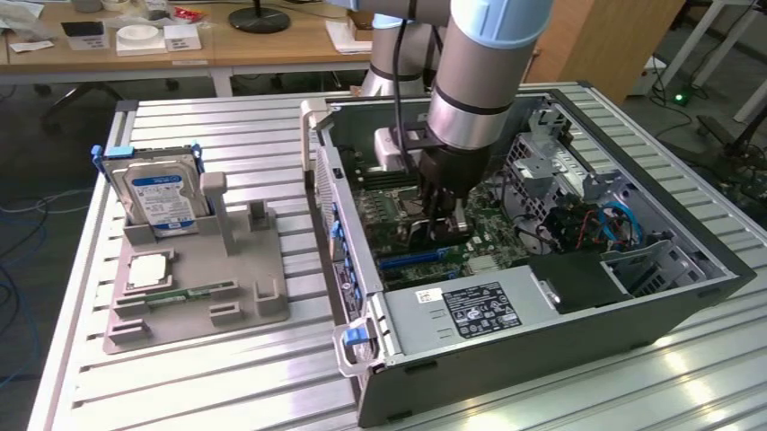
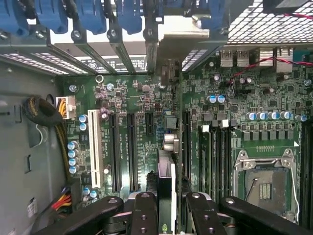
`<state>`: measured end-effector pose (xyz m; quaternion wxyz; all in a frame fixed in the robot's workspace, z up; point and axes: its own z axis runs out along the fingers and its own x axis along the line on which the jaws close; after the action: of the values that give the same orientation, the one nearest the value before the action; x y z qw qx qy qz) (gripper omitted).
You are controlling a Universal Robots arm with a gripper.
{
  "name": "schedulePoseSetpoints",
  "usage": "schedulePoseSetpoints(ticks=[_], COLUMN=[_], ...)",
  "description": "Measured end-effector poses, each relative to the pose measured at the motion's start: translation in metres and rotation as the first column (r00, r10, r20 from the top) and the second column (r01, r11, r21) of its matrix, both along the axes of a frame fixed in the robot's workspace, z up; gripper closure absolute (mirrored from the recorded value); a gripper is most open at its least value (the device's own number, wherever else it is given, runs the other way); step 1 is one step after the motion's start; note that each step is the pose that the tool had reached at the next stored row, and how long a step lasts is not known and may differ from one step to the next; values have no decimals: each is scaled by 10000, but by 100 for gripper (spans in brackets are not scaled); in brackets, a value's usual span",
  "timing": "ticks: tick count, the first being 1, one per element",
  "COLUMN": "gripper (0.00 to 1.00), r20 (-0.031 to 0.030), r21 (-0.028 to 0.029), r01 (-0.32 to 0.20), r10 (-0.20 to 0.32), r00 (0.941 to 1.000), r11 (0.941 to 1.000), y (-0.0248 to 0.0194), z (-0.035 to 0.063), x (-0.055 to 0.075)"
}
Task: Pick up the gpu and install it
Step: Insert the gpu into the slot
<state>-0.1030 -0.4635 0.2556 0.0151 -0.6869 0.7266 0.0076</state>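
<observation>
Exterior view
Counter: a ribbed metal counter (image 1: 215, 377) carries a grey parts holder (image 1: 204, 269) and an open computer case (image 1: 671, 296) lying on its side.
Holder: the hard drive (image 1: 162, 202) stands upright in it, and the green memory stick (image 1: 192, 293) lies flat near its front edge.
Arm: it reaches straight down into the case, over the motherboard (image 1: 480, 224).
End effector (image 1: 437, 215): narrowed around a dark flat piece that hangs below the fingers.
Gpu (image 1: 434, 235): inside the case, in the grip, low over the board near the blue slot; whether it touches the board cannot be told.

Wrist view
End effector (image 2: 168, 215): partly closed, with its fingers (image 2: 143, 215) pressed against both faces of the card.
Gpu (image 2: 166, 181): seen edge-on as a narrow strip, running parallel to the long black expansion slots (image 2: 113, 152).
Slot under the card: cannot be told, since the card hides what is beneath it.
CPU socket (image 2: 264, 186): well apart from the card.

Judgement
Step in hand: the pick looks done, and the card is being brought to its slot.
What seating calls for: the card's edge square over the slot, a straight and even push, and the bracket end clear of the case wall.
</observation>
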Motion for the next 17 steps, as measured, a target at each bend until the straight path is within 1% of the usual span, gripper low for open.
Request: schedulePoseSetpoints(ticks=[3,7,17], gripper=[73,73,73], r20=[0,0,0], r21=[0,-1,-1], r01=[-2,-5,-8], r10=[2,5,8], r00=[10000,10000,10000], r11=[10000,10000,10000], y=[0,0,0], z=[-30,-46,-60], x=[-8,-30,-47])
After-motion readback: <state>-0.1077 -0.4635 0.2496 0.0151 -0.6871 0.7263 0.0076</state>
